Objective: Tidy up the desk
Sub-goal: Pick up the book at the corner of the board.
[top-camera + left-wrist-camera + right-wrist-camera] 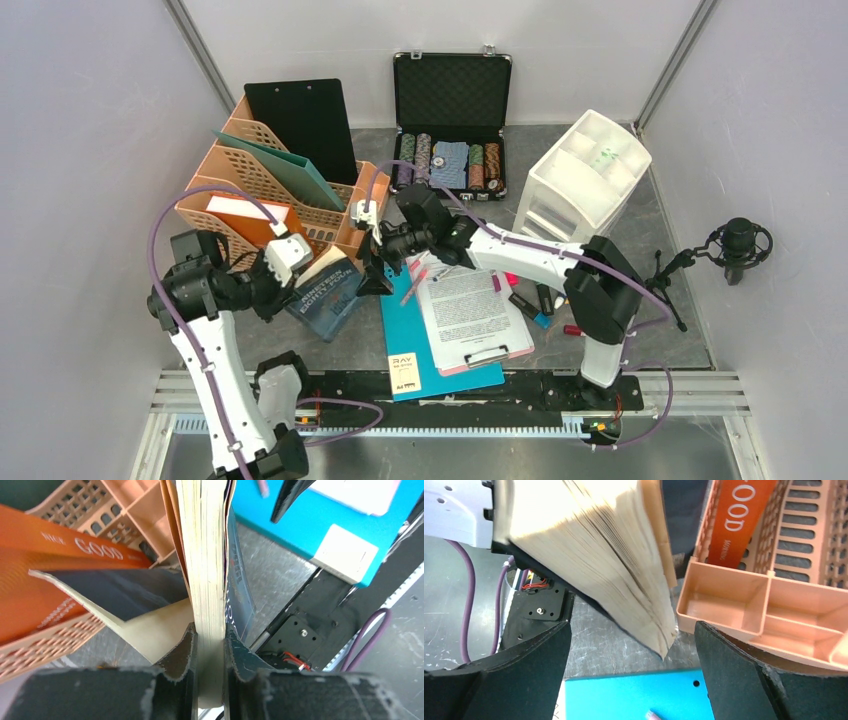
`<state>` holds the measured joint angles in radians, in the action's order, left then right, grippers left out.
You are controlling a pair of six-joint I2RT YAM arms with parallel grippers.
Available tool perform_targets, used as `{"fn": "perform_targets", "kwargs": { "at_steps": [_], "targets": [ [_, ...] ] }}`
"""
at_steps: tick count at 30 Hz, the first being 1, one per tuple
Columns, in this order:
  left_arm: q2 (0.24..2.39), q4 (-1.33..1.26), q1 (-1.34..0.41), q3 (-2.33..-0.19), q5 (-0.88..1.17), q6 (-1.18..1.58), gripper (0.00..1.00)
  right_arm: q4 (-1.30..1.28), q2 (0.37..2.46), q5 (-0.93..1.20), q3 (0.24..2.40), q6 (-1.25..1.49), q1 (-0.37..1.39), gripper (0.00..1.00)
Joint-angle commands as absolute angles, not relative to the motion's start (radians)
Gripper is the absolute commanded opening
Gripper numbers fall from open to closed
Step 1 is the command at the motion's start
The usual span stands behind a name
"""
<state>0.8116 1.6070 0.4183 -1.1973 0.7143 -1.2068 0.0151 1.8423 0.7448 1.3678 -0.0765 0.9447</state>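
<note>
A dark blue paperback book point(325, 290) hangs tilted just above the desk point(640, 250), next to the orange file organizer point(270, 190). My left gripper point(285, 262) is shut on the book; in the left wrist view both pads press the cream page block point(205, 555) at the left gripper point(209, 635), and the back cover flaps loose to the left. My right gripper point(372, 270) stands wide open just right of the book. In its wrist view the book's lower corner point(589, 545) hangs ahead of the right gripper point(631, 630), which holds nothing.
An orange book point(250, 215) stands in the organizer. A teal folder point(410, 340), a clipboard with a printed sheet point(470, 310), a pink pen point(413, 285) and markers point(535, 300) lie mid-desk. A chip case point(450, 120), white drawers point(585, 170) and a microphone point(740, 245) stand behind and to the right.
</note>
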Motion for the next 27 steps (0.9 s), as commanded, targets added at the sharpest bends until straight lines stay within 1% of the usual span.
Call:
{"fn": "perform_targets", "kwargs": {
  "at_steps": [1,5,11,14,17,23,27],
  "targets": [
    [0.837,1.646,0.393,-1.314,0.919,-1.059,0.02,-0.040,1.761,0.661,1.370,-0.110,0.916,0.98],
    [0.859,1.594,0.392,-1.360,0.977,-0.907,0.02,-0.050,1.692,0.598,1.331,-0.131,0.883,0.98],
    [0.850,1.339,0.390,-1.366,0.990,-0.519,0.02,-0.132,1.609,0.500,1.337,-0.199,0.836,0.98],
    [0.878,1.207,0.388,-1.370,0.987,-0.304,0.02,-0.162,1.560,0.418,1.348,-0.253,0.832,0.98],
    [0.919,1.101,0.371,-1.385,0.987,-0.148,0.02,-0.175,1.514,0.366,1.361,-0.289,0.832,0.98],
    [0.980,0.937,0.300,-1.443,0.885,0.125,0.02,-0.192,1.459,0.385,1.399,-0.297,0.832,0.98],
    [1.049,0.866,0.229,-1.498,0.818,0.282,0.02,-0.212,1.470,0.390,1.457,-0.296,0.853,0.98]
  ]
}}
